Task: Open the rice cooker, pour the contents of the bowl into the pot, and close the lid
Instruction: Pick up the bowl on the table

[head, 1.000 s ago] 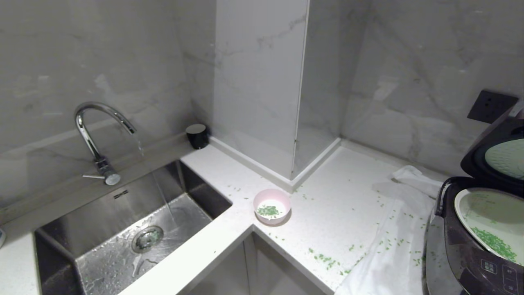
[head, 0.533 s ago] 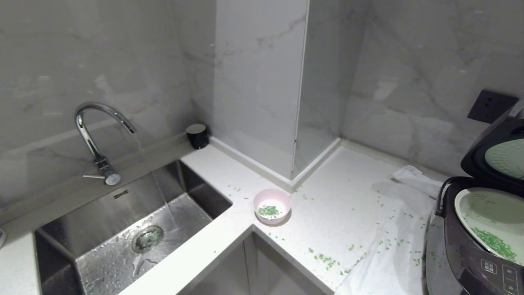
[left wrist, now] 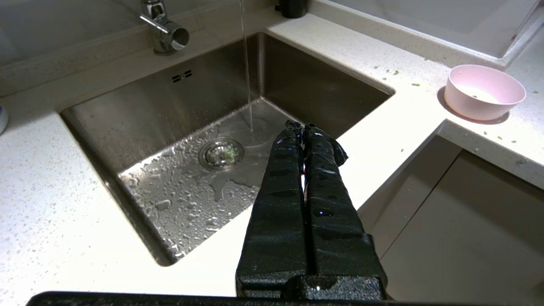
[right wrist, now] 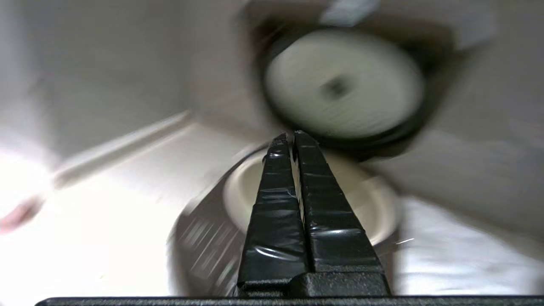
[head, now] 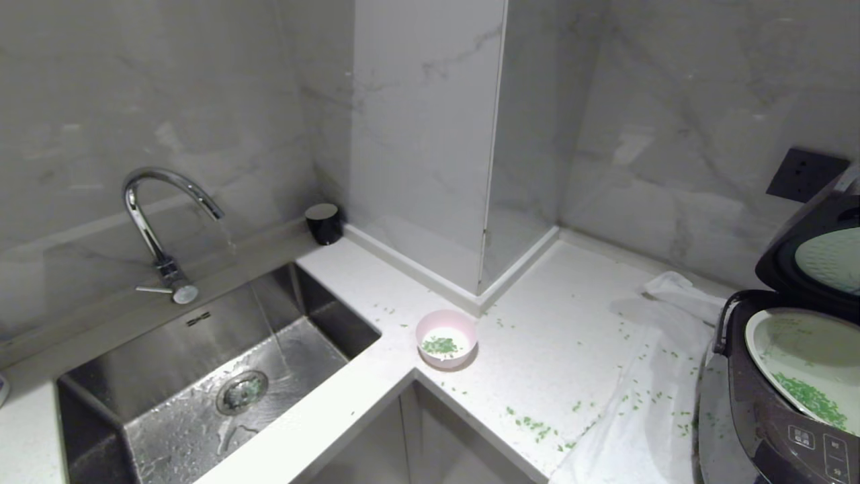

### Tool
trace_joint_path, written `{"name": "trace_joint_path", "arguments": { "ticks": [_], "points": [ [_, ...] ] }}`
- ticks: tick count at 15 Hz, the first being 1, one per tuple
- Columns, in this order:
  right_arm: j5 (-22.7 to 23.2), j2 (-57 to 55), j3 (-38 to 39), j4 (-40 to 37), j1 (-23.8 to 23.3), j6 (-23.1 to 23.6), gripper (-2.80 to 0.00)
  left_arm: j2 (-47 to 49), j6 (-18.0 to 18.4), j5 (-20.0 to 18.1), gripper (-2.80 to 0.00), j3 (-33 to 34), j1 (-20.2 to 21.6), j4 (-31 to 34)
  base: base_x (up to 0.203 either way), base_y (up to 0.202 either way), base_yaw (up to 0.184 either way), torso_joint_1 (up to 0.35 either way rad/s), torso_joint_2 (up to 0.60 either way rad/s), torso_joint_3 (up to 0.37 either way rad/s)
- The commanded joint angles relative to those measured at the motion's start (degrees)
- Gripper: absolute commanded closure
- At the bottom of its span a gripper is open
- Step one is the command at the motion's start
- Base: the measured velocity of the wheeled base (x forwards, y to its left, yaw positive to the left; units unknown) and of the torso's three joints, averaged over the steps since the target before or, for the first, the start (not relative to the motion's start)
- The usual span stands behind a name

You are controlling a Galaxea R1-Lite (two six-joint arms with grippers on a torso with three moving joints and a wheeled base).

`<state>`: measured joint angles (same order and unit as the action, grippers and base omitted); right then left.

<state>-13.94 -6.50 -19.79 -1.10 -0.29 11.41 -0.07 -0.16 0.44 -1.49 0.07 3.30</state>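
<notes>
The rice cooker point(head: 772, 417) stands at the right edge of the counter. Its lid point(head: 793, 228) is swung up and shows its pale round inner plate point(head: 830, 259). Green contents point(head: 809, 396) lie in the white pot point(head: 799, 336). The pink bowl point(head: 449, 363) sits upright at the counter's inner corner with a few green bits point(head: 440, 346) in it. My right gripper point(right wrist: 289, 135) is shut and empty, pointing at the open pot point(right wrist: 374, 204) and lid plate point(right wrist: 344, 83). My left gripper point(left wrist: 301, 124) is shut and empty over the sink's front edge, left of the bowl point(left wrist: 476, 106).
Water runs from the faucet point(head: 151, 222) into the steel sink point(head: 168, 349). A black cup point(head: 324, 222) stands at the back. A white cloth point(head: 645, 417) lies under the cooker, and green bits point(head: 534, 423) are scattered over cloth and counter. A wall socket point(head: 806, 173) sits behind the lid.
A faint shadow over the white cloth has faded. Bowl, cooker and lid stand as before in the head view.
</notes>
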Motion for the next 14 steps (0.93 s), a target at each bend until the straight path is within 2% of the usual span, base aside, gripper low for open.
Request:
{"name": "trace_joint_path", "arguments": {
  "ticks": [1,3,5,6,9,12,14],
  "points": [
    [8.5,6.6,7.5,-2.3,0.2,-0.3,0.0,-0.1,0.0,0.0,0.0,0.0,0.0,0.0,0.0,0.0,0.0,0.0,0.0,0.0],
    [13.6,6.5,13.8,-2.8,0.3,-0.6,0.0,-0.1,0.0,0.0,0.0,0.0,0.0,0.0,0.0,0.0,0.0,0.0,0.0,0.0],
    [16.2,6.5,19.3,-0.5,0.3,-1.6,0.0,-0.1,0.0,0.1,0.0,0.0,0.1,0.0,0.0,0.0,0.0,0.0,0.0,0.0],
    [16.7,6.5,19.7,0.3,0.4,-4.4,0.0,-0.1,0.3,0.1,0.0,-0.1,0.1,0.1,0.0,0.0,0.0,0.0,0.0,0.0],
    [16.3,6.5,19.7,0.5,0.4,-7.7,0.0,1.0,2.9,-0.9,0.0,-1.0,0.2,0.3,0.0,0.0,0.0,0.0,0.0,0.0],
    [15.9,6.5,19.7,0.7,0.4,-8.7,0.0,9.2,2.9,-3.2,0.0,-7.8,0.1,-0.6,0.0,0.0,0.0,0.0,0.0,0.0],
    [15.6,6.5,19.8,0.7,0.3,-8.8,0.0,17.8,2.8,-4.1,0.0,-10.3,0.1,-5.0,0.0,0.0,0.0,0.0,0.0,0.0]
  ]
}}
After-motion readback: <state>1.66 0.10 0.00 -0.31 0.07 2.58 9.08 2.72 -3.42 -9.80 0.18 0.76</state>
